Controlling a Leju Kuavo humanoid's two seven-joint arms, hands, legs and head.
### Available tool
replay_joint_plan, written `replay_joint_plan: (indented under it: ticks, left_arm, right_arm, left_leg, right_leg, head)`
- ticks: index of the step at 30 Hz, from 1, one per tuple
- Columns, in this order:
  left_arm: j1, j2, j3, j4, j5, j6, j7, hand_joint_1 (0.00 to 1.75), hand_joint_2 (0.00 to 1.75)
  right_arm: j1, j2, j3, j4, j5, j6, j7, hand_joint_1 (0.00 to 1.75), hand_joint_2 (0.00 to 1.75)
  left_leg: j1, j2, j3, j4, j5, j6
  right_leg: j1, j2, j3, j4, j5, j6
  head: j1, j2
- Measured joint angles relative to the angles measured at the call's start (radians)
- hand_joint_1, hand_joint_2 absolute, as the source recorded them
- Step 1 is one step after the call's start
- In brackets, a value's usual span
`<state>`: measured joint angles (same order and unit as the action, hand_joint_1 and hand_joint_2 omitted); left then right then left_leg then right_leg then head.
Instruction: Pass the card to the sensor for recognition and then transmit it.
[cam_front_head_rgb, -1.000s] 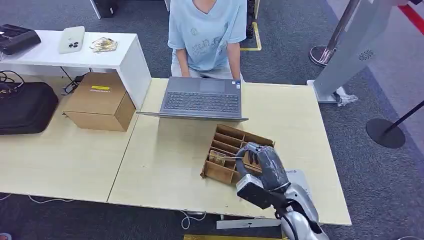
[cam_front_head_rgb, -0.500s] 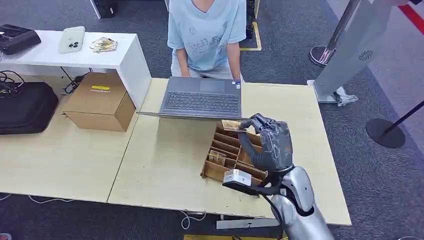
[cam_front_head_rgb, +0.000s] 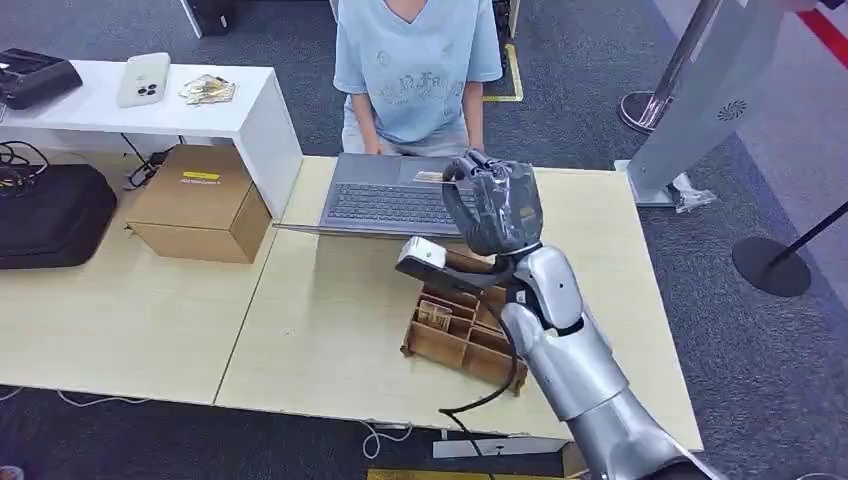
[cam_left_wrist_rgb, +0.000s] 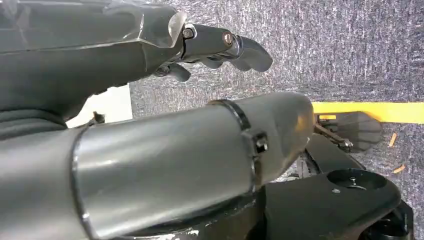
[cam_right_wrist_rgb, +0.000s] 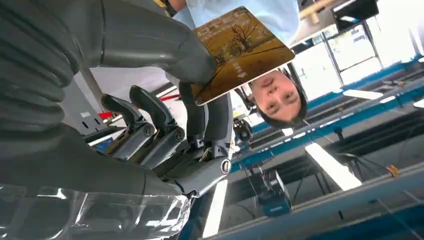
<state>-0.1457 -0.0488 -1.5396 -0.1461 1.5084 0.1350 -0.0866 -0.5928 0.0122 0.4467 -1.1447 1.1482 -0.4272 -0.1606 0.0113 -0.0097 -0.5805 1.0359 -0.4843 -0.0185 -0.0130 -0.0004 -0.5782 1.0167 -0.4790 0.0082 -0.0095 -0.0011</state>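
Pale wood counter (cam_front_head_rgb: 330, 330), person seated behind laptop (cam_front_head_rgb: 405, 195). Right hand (cam_front_head_rgb: 495, 205) has risen from the divided box (cam_front_head_rgb: 455, 335) and now pinches the card (cam_right_wrist_rgb: 240, 47) above the keyboard. Pick done; sensor presentation next. Left hand (cam_left_wrist_rgb: 220, 47) hangs empty, fingers apart.

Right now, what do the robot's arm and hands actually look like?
The right arm is a smooth silver shell in rounded segments, with a thin black cable looping beneath it. The right hand is dark grey under a clear plastic film, with a ribbed grey cover, a thick grey thumb and darker fingers. The left hand looks alike.
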Motion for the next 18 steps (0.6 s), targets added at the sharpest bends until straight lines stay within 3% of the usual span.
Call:
replay_joint_plan:
  ticks: [8,13,18]
  left_arm:
    - [-0.001,0.001,0.0,0.0,0.0,0.0,0.0,0.0,0.0]
    - [-0.003,0.001,0.0,0.0,-0.013,-0.004,0.015,0.0,0.0]
    - [-0.008,0.005,0.0,0.0,-0.037,-0.016,0.035,0.0,0.0]
  right_arm:
    - [-0.066,0.024,0.012,0.104,0.016,-0.003,0.009,1.75,1.75]
    - [-0.167,0.053,0.021,0.241,0.106,0.047,0.109,1.75,1.75]
    - [-0.308,0.069,0.013,0.428,0.115,0.13,0.153,1.75,1.75]
  left_leg:
    - [0.0,0.0,-0.001,0.0,0.0,0.0]
    - [0.0,0.0,-0.002,0.0,0.0,0.0]
    - [0.0,-0.001,-0.002,0.0,0.002,0.0]
  right_leg:
    - [0.0,0.0,-0.001,0.0,0.0,0.0]
    - [0.0,0.001,-0.002,0.0,0.0,0.0]
    - [0.0,-0.001,-0.002,0.0,0.001,0.001]
  head:
    - [0.0,0.0]
    - [0.0,0.0]
    - [0.0,0.0]
